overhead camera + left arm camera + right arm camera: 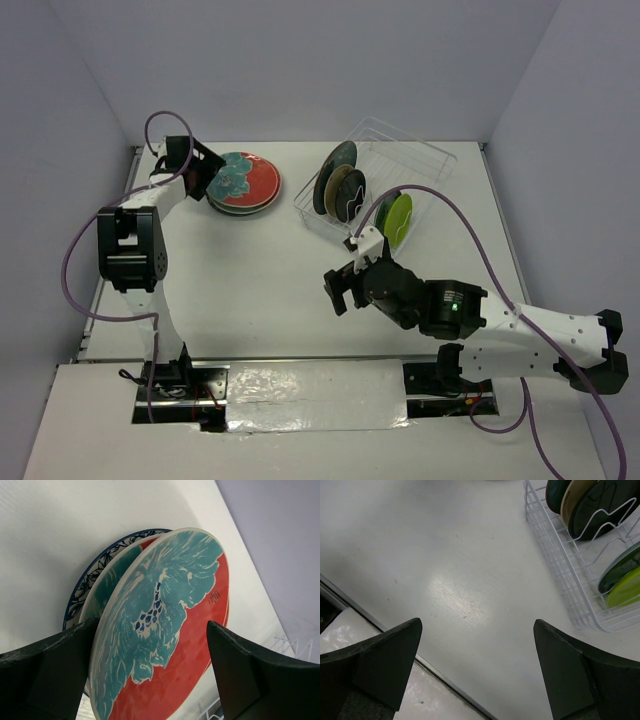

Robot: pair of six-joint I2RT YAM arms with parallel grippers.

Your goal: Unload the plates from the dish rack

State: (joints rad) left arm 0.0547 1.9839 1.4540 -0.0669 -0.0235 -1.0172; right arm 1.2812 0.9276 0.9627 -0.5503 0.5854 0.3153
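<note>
Left wrist: left claw (152, 630) released, jaws wide; red-and-teal plate (185, 580) lies between them.

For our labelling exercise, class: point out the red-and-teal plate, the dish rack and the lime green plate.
red-and-teal plate (165, 630): left wrist view, middle of its patterned face.
dish rack (418, 155): top external view, bare far end of its tray.
lime green plate (399, 218): top external view, centre of its face.

White table (250, 290): left gripper (208, 178) beside a plate stack (252, 186), red-and-teal on top; clear dish rack (420, 160) with upright plates (342, 190); right gripper (338, 290) near it.
</note>
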